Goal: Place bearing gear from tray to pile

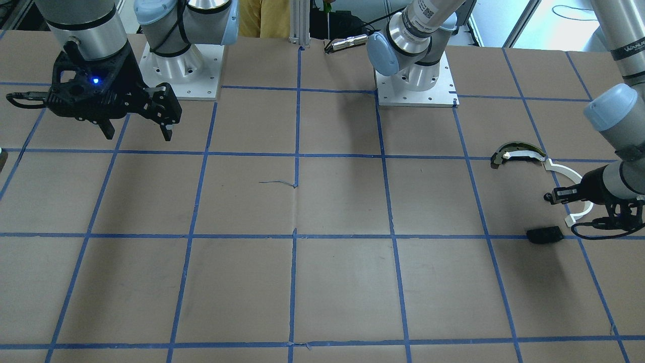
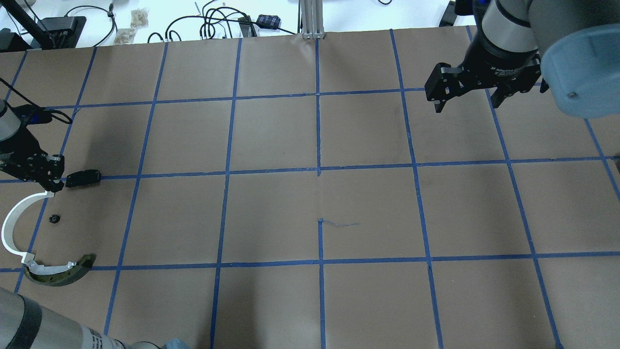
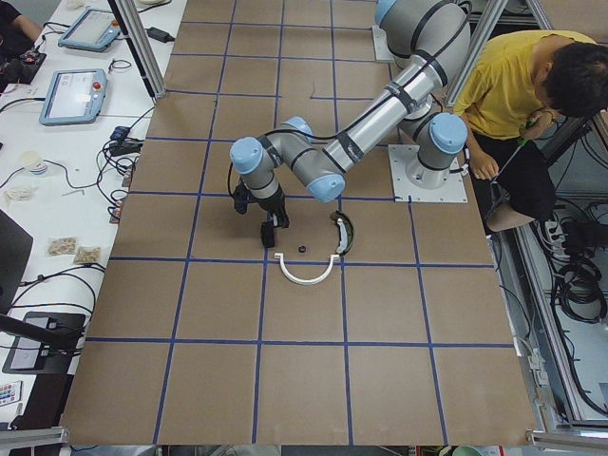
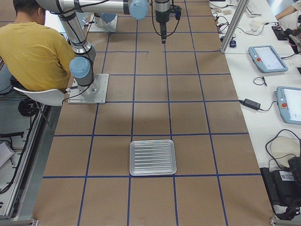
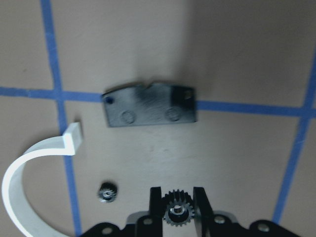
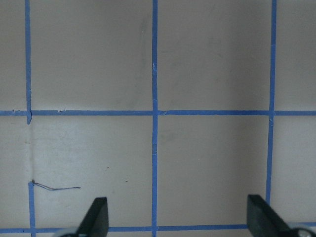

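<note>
My left gripper (image 5: 177,210) is shut on a small toothed bearing gear (image 5: 177,217) and holds it over the pile, just above the table. In the overhead view the left gripper (image 2: 52,183) is between the flat black plate (image 2: 83,178) and the end of the white curved arc (image 2: 12,223). The dark curved shoe piece (image 2: 60,274) lies at the arc's other end. A second, smaller gear (image 5: 105,192) lies on the table inside the arc. My right gripper (image 2: 467,102) is open and empty, high over the far side. The clear tray (image 4: 153,157) shows only in the exterior right view and looks empty.
Brown paper with blue tape grid lines covers the table (image 2: 319,203). The arm bases (image 1: 415,83) are bolted on at the robot's side. A person in a yellow shirt (image 3: 518,85) sits beside the table. Cables and tablets (image 4: 268,59) lie along the far edge.
</note>
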